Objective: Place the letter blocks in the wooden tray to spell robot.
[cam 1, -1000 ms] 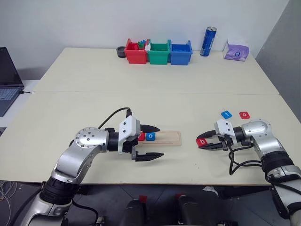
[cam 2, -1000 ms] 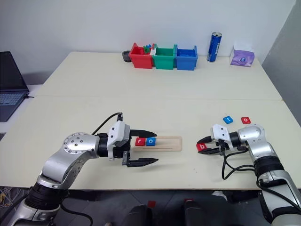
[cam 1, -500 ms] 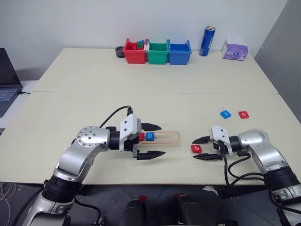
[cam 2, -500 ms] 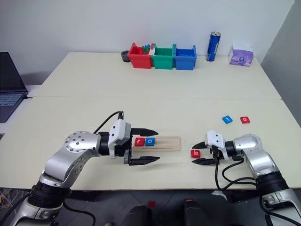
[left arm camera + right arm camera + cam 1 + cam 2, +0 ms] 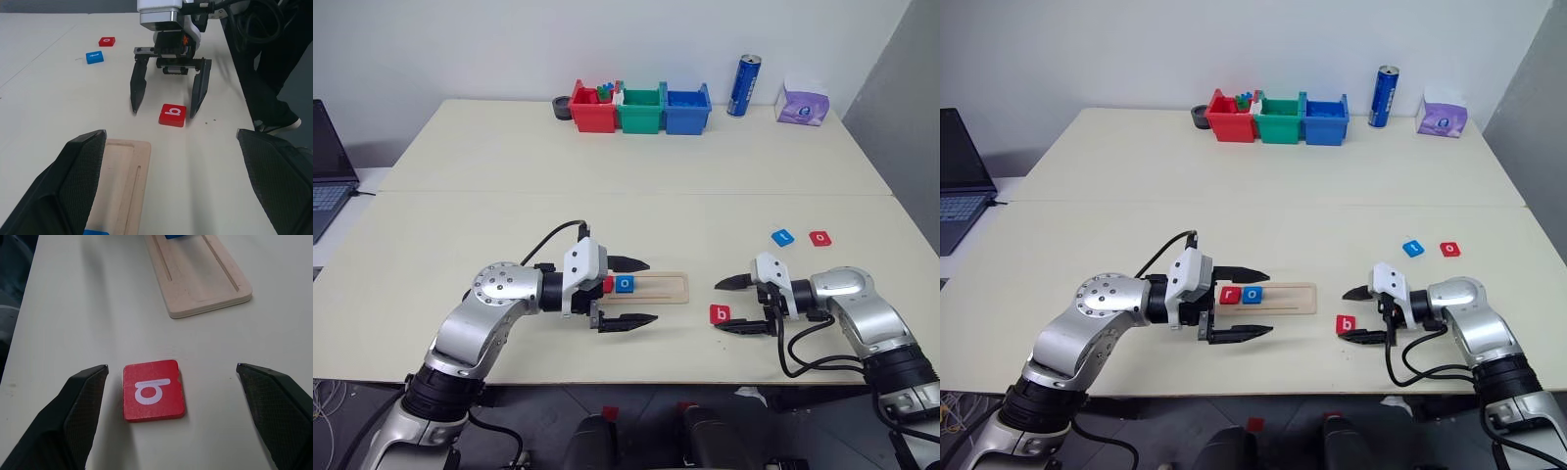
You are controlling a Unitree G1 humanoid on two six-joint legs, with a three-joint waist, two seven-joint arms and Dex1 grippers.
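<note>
The wooden tray [image 5: 658, 287] lies near the table's front edge, with a red "r" block [image 5: 608, 284] and a blue "o" block [image 5: 625, 284] at its left end. My left gripper [image 5: 652, 291] is open and hovers well above the tray's left end. A red "b" block [image 5: 153, 390] lies flat on the table just right of the tray. My right gripper [image 5: 718, 305] is open, one finger on either side of it and not touching it. Further right lie a blue block [image 5: 783, 237] and a red "o" block [image 5: 820, 238].
Red [image 5: 593, 108], green [image 5: 641, 110] and blue [image 5: 688, 110] bins stand at the table's far edge beside a blue can [image 5: 745, 86] and a purple tissue box [image 5: 805, 104]. A laptop [image 5: 328, 166] sits at the far left.
My right gripper carried the red "b" block left toward the tray, set it on the table and opened off it. The left arm kept still.
</note>
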